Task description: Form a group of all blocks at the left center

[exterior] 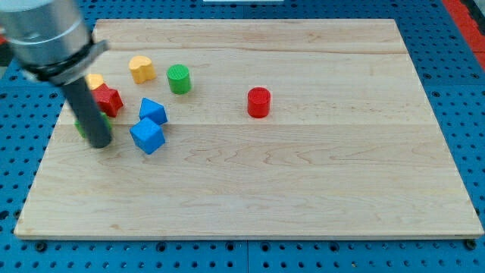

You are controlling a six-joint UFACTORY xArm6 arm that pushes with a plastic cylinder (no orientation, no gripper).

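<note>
Most of the blocks are bunched at the view's left. The red star (pixel 108 98) sits beside the rod, a yellow block (pixel 95 80) peeks out behind it, and a green block (pixel 83 127) is mostly hidden by the rod itself. A blue triangle and, just below it, a blue cube stand close together to the right of that. The yellow heart (pixel 141 68) and green cylinder (pixel 179 79) sit a little higher, near each other. The straggler is the red cylinder (pixel 258 102), well apart near the middle of the worktop (pixel 303 189).

My tip (pixel 99 142) is down at the left cluster, just left of the blue cube and right by the green block. The end effector is a bare rod, so it has nothing to open or hold.

The grouping looks well advanced. The next move, I'd say, calls for swinging round to the red cylinder's right side and pushing it left, without scattering the blue blocks on the way.
</note>
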